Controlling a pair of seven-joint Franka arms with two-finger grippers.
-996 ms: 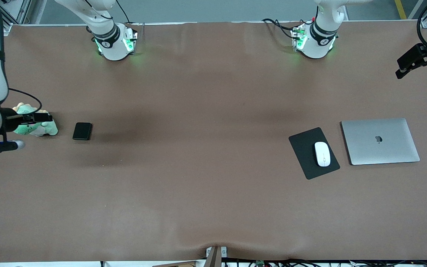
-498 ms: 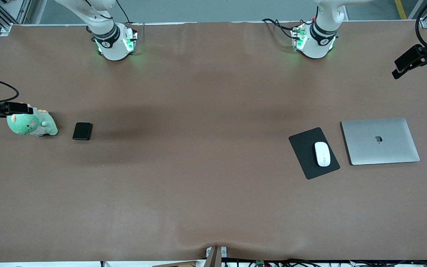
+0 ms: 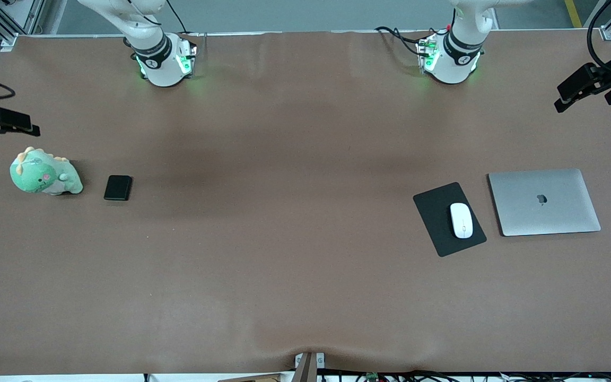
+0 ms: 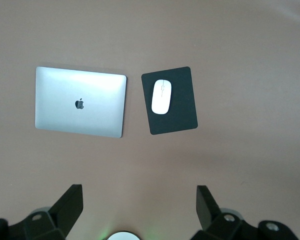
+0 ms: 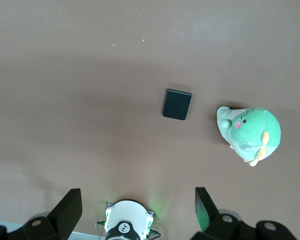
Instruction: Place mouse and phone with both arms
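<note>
From the front, the mouse (image 3: 461, 220) sits on the black mouse pad (image 3: 448, 218) beside the silver laptop (image 3: 544, 201). The phone (image 3: 118, 187) lies on the tabletop (image 3: 295, 223) beside the green dinosaur toy (image 3: 44, 174).

In the left wrist view, the left gripper (image 4: 140, 207) hangs high above the mouse (image 4: 161, 96), fingers wide apart.

In the right wrist view, the right gripper (image 5: 139, 207) hangs high above the phone (image 5: 177, 104), fingers apart, holding nothing. Both things look put down, so each arm should go up slowly and bump nothing.
</note>
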